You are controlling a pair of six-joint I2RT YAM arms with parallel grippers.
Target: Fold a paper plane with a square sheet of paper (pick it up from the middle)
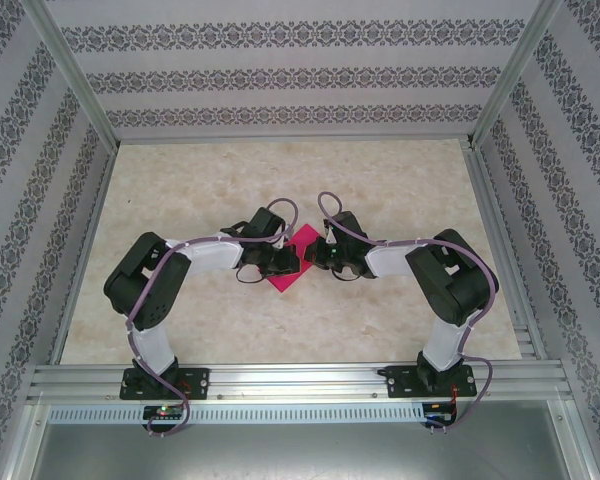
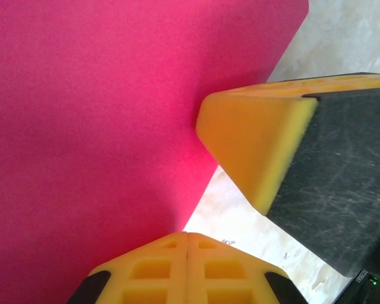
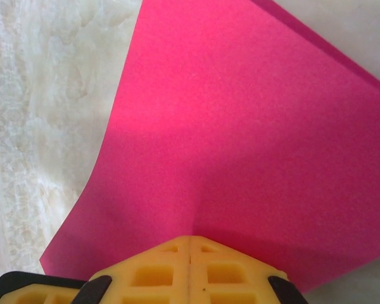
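Note:
The square sheet of paper, magenta-pink, lies as a diamond at the middle of the table between both grippers. My left gripper comes at it from the left and my right gripper from the right. In the left wrist view the yellow jaws are pressed together with the paper running into their tip at its edge, and the right gripper's yellow finger sits close by. In the right wrist view the jaws are shut on the paper, and a slight ridge rises from their tip.
The beige marbled table top stretches all round the paper. Aluminium rails frame the near edge and sides, with patterned walls behind. Purple cables loop over both arms.

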